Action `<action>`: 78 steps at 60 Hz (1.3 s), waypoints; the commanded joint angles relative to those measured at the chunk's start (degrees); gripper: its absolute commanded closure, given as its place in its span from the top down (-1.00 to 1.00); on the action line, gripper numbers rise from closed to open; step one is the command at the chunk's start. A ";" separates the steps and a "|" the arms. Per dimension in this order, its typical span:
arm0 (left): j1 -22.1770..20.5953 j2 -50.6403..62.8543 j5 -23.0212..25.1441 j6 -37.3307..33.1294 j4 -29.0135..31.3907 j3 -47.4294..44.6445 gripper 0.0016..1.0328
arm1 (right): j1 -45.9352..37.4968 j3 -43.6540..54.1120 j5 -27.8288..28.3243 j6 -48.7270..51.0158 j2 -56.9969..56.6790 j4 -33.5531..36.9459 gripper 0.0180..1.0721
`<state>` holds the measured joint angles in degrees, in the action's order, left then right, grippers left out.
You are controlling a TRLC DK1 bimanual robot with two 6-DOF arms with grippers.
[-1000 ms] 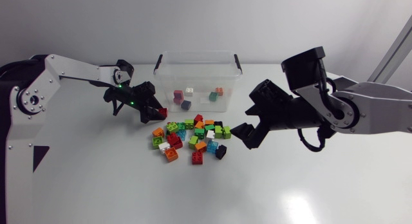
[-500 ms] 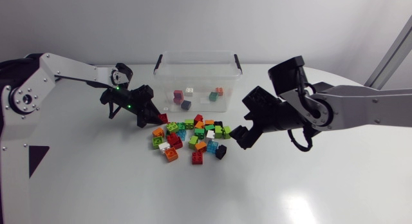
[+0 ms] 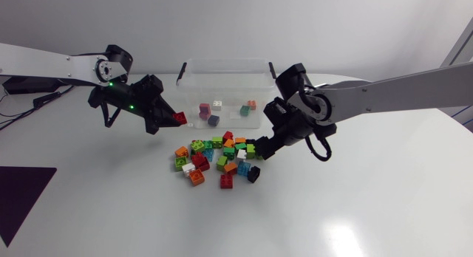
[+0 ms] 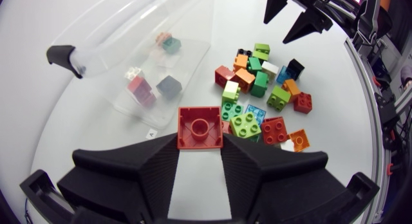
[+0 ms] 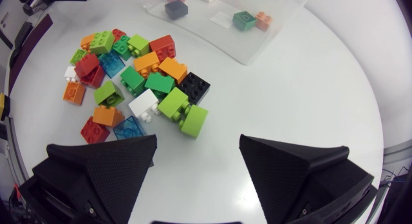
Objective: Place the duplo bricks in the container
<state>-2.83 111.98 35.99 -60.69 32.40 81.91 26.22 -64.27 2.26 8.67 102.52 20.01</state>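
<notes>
Jaws of left gripper (image 4: 199,149) clamped on red brick (image 4: 200,126) by opposite side walls. Brick aloft just beside container (image 3: 194,67), not yet over it. Judged hard, light, slick plastic; flat sides best hold. Loose pile (image 3: 222,159) close below. Right gripper (image 5: 197,150) spread wide, empty, at pile edge. Since earlier frame: left gripper raised; right gripper swung in toward pile.
</notes>
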 commanded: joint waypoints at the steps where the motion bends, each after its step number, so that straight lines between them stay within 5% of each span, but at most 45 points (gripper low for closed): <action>1: -0.60 -4.14 0.58 4.44 -1.64 -3.07 -0.50 | 0.94 -1.91 -1.56 -3.66 2.42 1.87 0.73; 27: -4.73 -15.39 -2.68 15.77 -7.97 -6.06 -0.53 | 2.61 -7.45 -6.22 -8.84 9.72 4.95 0.59; 56: -10.70 -15.04 -10.94 29.31 -17.81 -2.37 -0.54 | 2.35 -12.81 -7.18 -12.09 15.34 7.06 0.39; 71: -12.11 -12.93 -14.37 34.32 -21.50 -0.17 -0.55 | 2.08 -15.45 -7.18 -12.89 17.54 8.47 0.20; 78: -13.43 -11.61 -17.00 35.90 -23.26 0.27 -0.56 | 2.43 -15.89 -7.27 -13.50 18.07 8.64 -0.04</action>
<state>-15.16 98.06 20.29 -27.29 10.39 80.42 28.45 -78.98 -4.40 -3.03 118.98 27.38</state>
